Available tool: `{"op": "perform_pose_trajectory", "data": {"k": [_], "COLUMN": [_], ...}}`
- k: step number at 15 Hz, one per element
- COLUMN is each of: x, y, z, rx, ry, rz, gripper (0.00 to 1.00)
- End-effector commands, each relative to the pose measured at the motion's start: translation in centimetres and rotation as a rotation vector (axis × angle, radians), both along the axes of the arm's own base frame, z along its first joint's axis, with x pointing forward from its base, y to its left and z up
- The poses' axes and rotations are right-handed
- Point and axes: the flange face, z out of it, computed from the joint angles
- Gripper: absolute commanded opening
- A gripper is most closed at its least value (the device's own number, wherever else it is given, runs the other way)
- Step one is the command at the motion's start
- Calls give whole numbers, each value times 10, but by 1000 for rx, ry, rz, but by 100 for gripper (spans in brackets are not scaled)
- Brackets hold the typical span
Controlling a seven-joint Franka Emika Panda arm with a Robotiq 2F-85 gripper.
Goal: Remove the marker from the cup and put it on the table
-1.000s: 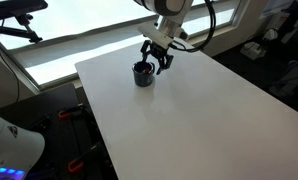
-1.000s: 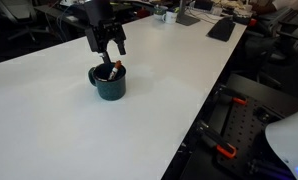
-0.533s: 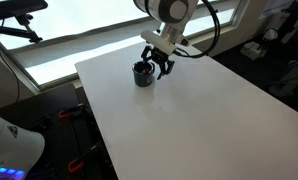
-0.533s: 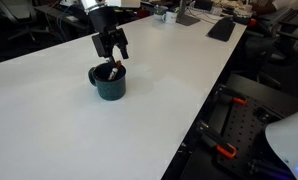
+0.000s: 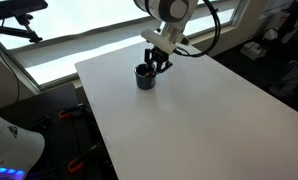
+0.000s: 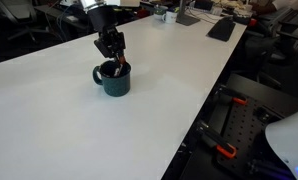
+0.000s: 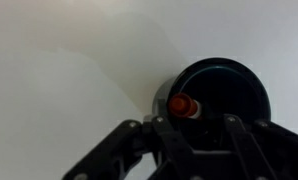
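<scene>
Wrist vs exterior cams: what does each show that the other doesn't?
Wrist only: top-down look into the dark teal cylindrical cup, the red end of the stick-like marker by its rim. Exterior only: the cup's side handle, the white robot arm, the plain white table's edges. Both: the black gripper at the cup on the table.

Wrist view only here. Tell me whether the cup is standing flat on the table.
Observer: Yes, the cup stands upright, base flat on the table.
Operator: Give me its place on the table.
Observer: In an exterior view the cup sits close to the far edge.
Operator: Report the gripper's height.
Observer: The gripper comes down from above, fingertips at the cup's mouth.
</scene>
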Motion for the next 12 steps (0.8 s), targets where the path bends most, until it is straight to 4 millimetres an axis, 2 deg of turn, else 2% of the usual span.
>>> {"op": "perform_pose_trajectory", "data": {"k": [1, 5, 12], "x": [1, 2, 4], "y": [-1, -1, 1], "z": [5, 6, 10], "rx": [-7, -11, -86], "ry": [-2, -11, -48], "rz": [-9, -14, -148], "gripper": [14, 7, 8]}}
